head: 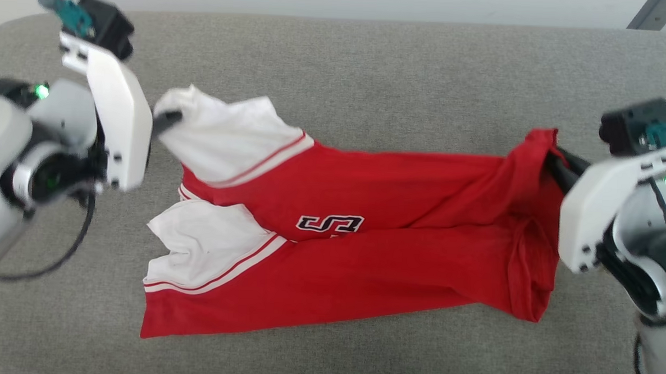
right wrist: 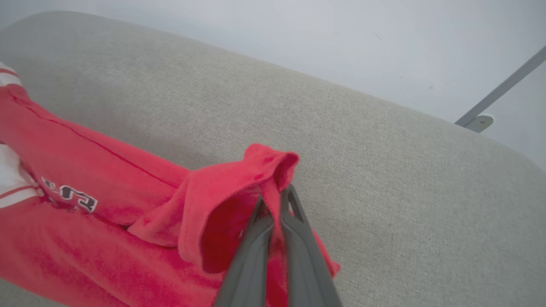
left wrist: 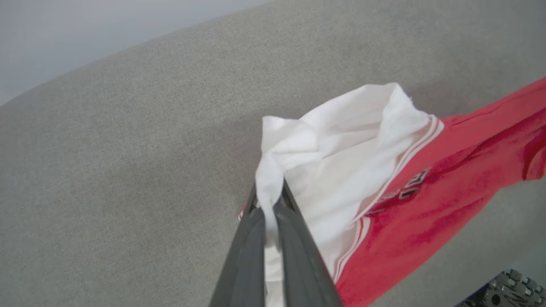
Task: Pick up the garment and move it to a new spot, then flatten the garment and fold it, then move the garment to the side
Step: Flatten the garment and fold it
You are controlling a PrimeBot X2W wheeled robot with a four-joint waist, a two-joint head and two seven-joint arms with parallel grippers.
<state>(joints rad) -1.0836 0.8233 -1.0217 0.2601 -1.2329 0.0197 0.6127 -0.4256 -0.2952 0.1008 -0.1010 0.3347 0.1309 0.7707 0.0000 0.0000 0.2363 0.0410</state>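
Two grips on the garment, which lies across the grey tabletop. Left gripper jaws clamped tight on a white sleeve, right gripper jaws tight on the red hem. I judge opposite ends are held to fold it over.

This looks like a robotics lab or test room rather than a home. The tabletop is a broad slab with rounded corners, covered in plain grey woven fabric, and the garment is spread out on it. Behind it is a bare, pale, featureless surface, with a grey metal strut running down to a round foot plate. White robot arms lean in from both sides, with a glowing green status light, a loose black cable and a small black camera box bolted on.
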